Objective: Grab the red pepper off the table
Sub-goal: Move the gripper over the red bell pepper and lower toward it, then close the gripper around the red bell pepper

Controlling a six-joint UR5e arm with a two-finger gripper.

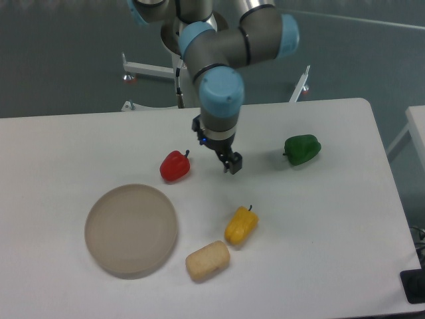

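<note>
The red pepper (174,166) lies on the white table (319,219), left of centre, its dark stem pointing up and right. My gripper (232,163) hangs from the arm just to the right of it, a short gap apart, well above the tabletop. It holds nothing. Its dark fingers (234,161) sit close together from this angle, so I cannot tell whether they are open or shut.
A green pepper (302,149) lies to the right of the gripper. A yellow pepper (240,226) and a beige bread-like piece (207,260) lie in front. A round tan plate (131,230) sits at the front left.
</note>
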